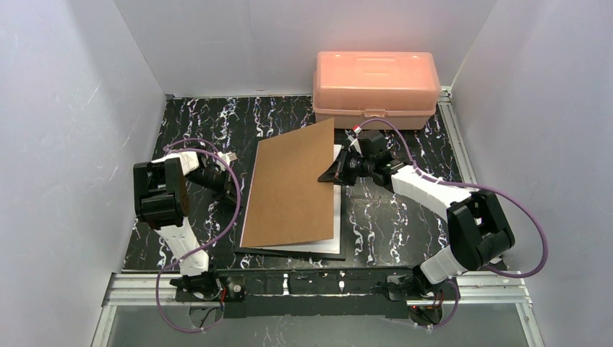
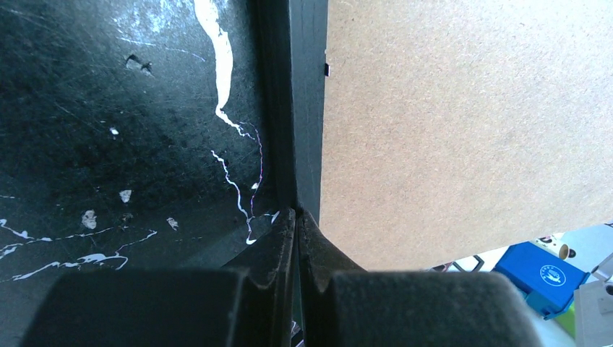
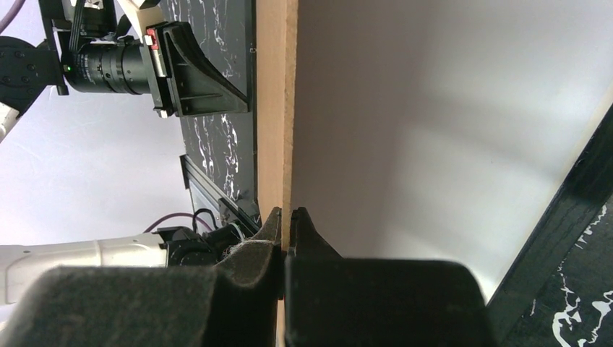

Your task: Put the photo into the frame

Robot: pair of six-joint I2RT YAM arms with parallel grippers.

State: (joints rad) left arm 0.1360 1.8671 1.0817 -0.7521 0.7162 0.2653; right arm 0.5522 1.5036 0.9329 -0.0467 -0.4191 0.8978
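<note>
No words or numbers can be read anywhere. In the lower right of the left wrist view, a blue box (image 2: 531, 262) has a small round white mark (image 2: 551, 274) on it, like a drawing in a ring. The mark sits near the middle of the box. It is too small to tell what it shows.

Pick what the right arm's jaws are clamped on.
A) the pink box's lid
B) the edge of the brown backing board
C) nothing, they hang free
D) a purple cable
B: in the right wrist view the right jaws pinch the thin edge of the brown backing board, and the top view shows that side of the board raised above the frame.
</note>
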